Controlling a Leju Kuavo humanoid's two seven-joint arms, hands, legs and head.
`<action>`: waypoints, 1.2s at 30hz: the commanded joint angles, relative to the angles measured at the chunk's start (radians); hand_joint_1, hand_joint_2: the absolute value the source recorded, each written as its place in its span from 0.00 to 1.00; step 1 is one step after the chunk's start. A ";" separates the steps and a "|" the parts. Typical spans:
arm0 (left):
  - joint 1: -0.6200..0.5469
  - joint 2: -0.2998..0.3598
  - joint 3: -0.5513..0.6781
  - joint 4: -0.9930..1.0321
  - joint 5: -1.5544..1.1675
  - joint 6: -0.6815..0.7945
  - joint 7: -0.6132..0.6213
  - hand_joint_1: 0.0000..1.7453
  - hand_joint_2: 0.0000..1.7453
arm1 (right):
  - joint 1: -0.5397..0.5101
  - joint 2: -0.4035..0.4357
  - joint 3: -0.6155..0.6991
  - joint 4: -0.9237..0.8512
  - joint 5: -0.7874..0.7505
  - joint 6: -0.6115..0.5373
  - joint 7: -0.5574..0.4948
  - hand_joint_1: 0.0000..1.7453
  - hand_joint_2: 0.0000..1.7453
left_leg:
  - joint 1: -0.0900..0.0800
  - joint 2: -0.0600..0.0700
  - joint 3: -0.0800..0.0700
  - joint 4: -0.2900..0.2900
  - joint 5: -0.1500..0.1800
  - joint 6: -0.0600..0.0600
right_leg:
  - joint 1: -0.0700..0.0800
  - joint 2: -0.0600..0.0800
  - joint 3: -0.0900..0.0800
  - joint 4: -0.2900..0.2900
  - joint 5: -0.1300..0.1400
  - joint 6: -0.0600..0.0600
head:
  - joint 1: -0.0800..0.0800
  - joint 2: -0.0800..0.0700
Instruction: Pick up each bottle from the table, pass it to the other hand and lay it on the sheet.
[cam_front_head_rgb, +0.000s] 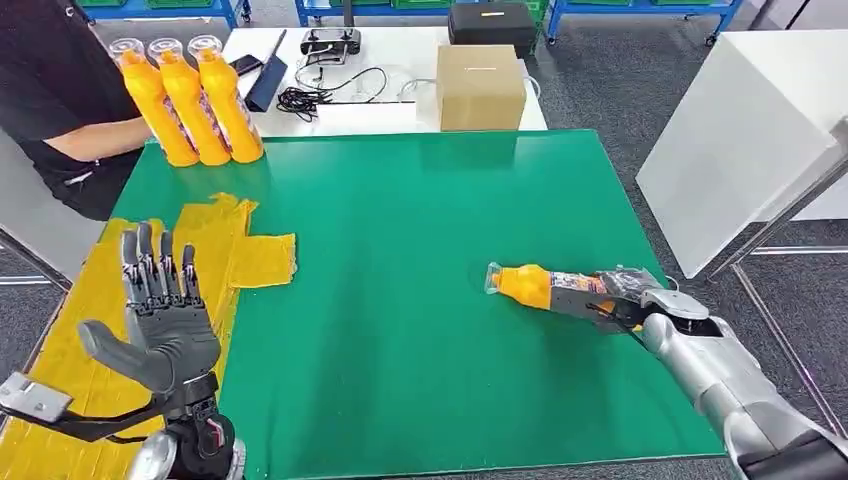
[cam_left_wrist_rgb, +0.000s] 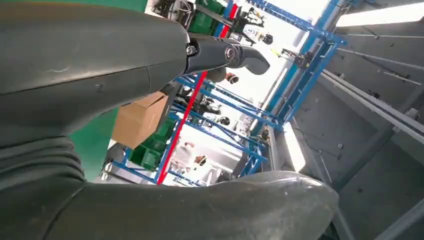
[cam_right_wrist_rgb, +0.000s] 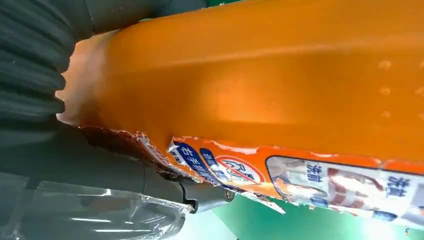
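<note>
Bottle (cam_front_head_rgb: 545, 288) lying on green surface (cam_front_head_rgb: 400, 300) at four o'clock, gripped around its label by right robot hand (cam_front_head_rgb: 610, 300). Could slip during handover. Left robot hand (cam_front_head_rgb: 165, 315) raised, spread, holding nothing, over yellow sheet (cam_front_head_rgb: 90, 300).

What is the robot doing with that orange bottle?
The robot's right hand grips an orange bottle lying on its side on the green table. Its left hand waits open above the yellow sheet, holding nothing. Three more orange bottles stand at the table's far corner, next to a person in black.
</note>
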 joint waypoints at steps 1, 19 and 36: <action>-0.010 0.022 0.005 0.039 -0.007 0.016 0.001 0.00 0.00 | 0.101 0.064 -0.085 -0.126 -0.103 -0.090 0.074 1.00 1.00 | 0.001 0.002 0.000 -0.001 0.000 -0.001 | 0.001 0.002 0.000 -0.001 0.001 -0.001 | 0.000 0.000; -0.011 0.021 0.004 0.039 -0.007 0.016 0.001 0.00 0.00 | 0.105 0.057 -0.086 -0.126 -0.103 -0.091 0.073 1.00 1.00 | 0.000 0.001 -0.005 -0.001 0.001 -0.001 | 0.000 0.000 -0.004 -0.001 0.001 -0.001 | 0.000 0.000; 0.003 0.063 -0.045 0.115 0.017 -0.034 0.009 0.00 1.00 | 0.427 0.183 -0.209 -0.798 -0.835 -0.037 -0.184 1.00 1.00 | 0.001 -0.003 -0.007 -0.003 0.000 -0.003 | 0.001 -0.003 -0.006 -0.001 -0.001 -0.002 | -0.001 0.000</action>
